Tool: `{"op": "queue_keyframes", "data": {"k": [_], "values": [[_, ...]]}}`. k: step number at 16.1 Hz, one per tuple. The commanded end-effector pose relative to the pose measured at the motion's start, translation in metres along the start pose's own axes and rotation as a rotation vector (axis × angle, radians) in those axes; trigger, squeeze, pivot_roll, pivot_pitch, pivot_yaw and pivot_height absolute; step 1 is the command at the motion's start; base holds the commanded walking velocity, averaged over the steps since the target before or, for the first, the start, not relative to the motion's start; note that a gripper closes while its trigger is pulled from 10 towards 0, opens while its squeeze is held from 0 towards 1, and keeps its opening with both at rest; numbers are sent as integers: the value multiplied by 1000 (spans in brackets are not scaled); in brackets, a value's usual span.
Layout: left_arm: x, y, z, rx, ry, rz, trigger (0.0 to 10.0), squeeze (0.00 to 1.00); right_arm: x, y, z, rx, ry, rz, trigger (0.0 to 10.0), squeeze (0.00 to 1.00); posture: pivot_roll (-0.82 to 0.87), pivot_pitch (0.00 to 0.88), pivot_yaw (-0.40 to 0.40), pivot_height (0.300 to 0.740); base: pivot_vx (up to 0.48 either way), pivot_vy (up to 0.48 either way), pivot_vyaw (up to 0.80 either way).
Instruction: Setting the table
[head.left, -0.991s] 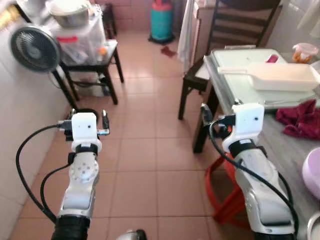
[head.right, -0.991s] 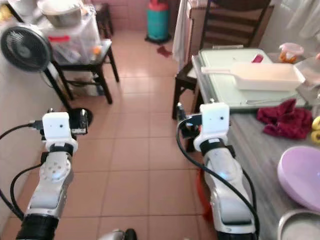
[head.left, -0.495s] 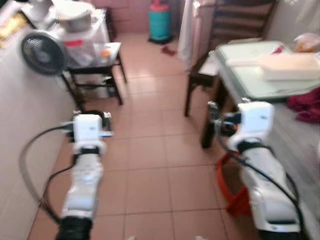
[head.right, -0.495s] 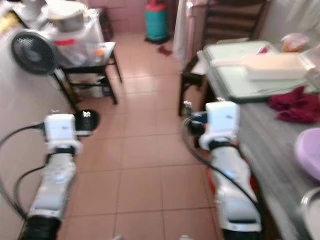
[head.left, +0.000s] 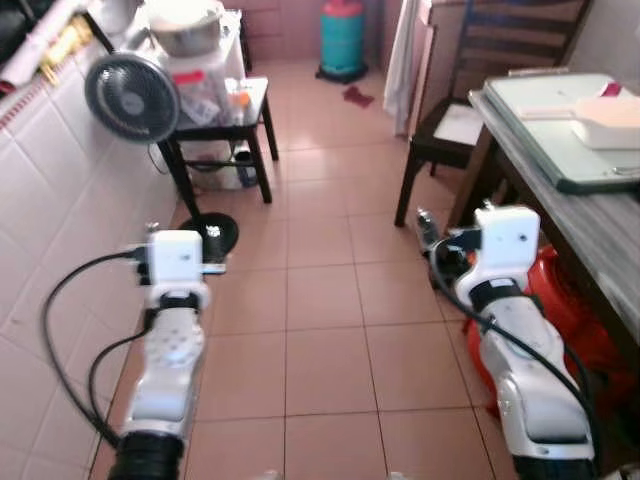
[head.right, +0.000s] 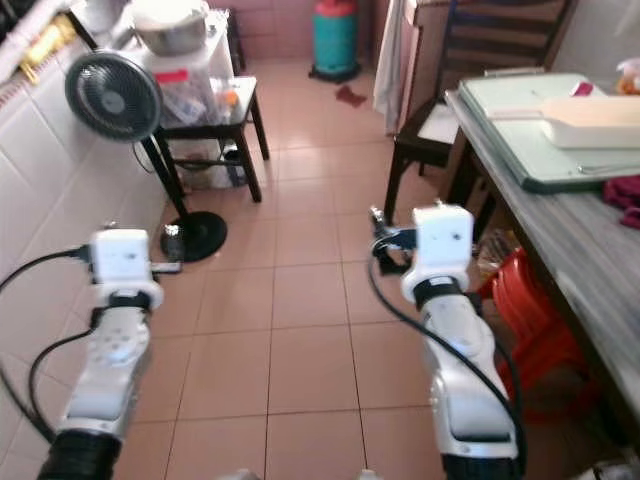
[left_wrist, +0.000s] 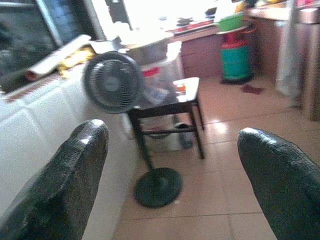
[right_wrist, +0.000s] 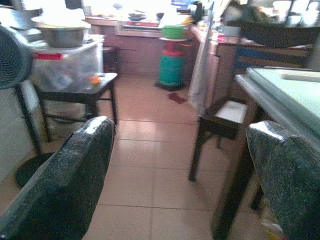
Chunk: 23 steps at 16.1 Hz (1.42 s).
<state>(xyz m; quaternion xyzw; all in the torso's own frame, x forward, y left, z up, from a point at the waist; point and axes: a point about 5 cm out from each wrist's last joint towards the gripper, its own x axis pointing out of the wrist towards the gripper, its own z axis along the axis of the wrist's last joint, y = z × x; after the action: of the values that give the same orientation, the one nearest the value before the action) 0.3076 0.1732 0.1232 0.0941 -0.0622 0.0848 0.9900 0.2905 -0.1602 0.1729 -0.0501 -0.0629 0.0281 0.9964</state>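
The grey dining table (head.left: 592, 225) runs along my right side. On it lie a pale green board (head.right: 520, 125), a white long-handled container (head.right: 592, 118) and a dark red cloth (head.right: 626, 190). Both arms are held out over the tiled floor, away from the table. My left gripper (left_wrist: 170, 175) is open and holds nothing, its fingers (left_wrist: 65, 180) spread wide toward a standing fan. My right gripper (right_wrist: 180, 180) is also open and holds nothing, near the table's corner; in the left eye view it sits at the wrist box's left (head.left: 432, 240).
A standing fan (head.left: 131, 96) is by the tiled wall on my left. A black side table (head.left: 228, 105) carries a plastic box and a metal bowl (head.left: 186, 22). A teal gas cylinder (head.left: 342, 35) stands at the back. A dark chair (head.left: 450, 125) and a red stool (head.left: 565, 325) are by the table.
The whole picture has shifted: the camera swung left and away from the table, so the purple bowl has left the frame. Both grippers stay open and have moved a short way at the same height.
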Motion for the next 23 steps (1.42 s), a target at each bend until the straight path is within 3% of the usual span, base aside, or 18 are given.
{"op": "queue_keyframes", "data": {"k": [1,8,12,17,19,20,21,23], "values": [[1,9,0,24,-5,23,10000,0,0,4,2,9,-9,11,10000,0,-109,120,45,740,0,412,0],[0,11,-10,68,23,7,10000,0,1,-1,-8,24,21,-15,10000,0,-105,119,53,740,0,289,0],[-8,-1,-44,51,154,-90,10000,0,3,-13,-32,4,99,-19,10000,0,-92,110,45,740,0,0,0],[-15,-15,-94,86,425,-184,10000,0,-4,-32,-95,-46,324,12,10000,0,-95,80,54,740,0,0,0],[-25,-13,-113,204,515,-227,10000,0,-11,-31,-126,-28,469,29,10000,0,-97,66,64,740,0,0,0],[-28,-14,-117,176,553,-240,10000,0,-13,-29,-133,-42,497,58,10000,0,-95,57,64,740,0,0,0],[-32,-16,-122,226,571,-310,10000,0,-20,-28,-151,-5,588,85,10000,0,-92,55,63,740,0,0,0],[-38,-14,-130,206,643,-338,10000,0,-32,-30,-171,3,688,88,10000,0,-81,47,57,740,0,0,0]]}}
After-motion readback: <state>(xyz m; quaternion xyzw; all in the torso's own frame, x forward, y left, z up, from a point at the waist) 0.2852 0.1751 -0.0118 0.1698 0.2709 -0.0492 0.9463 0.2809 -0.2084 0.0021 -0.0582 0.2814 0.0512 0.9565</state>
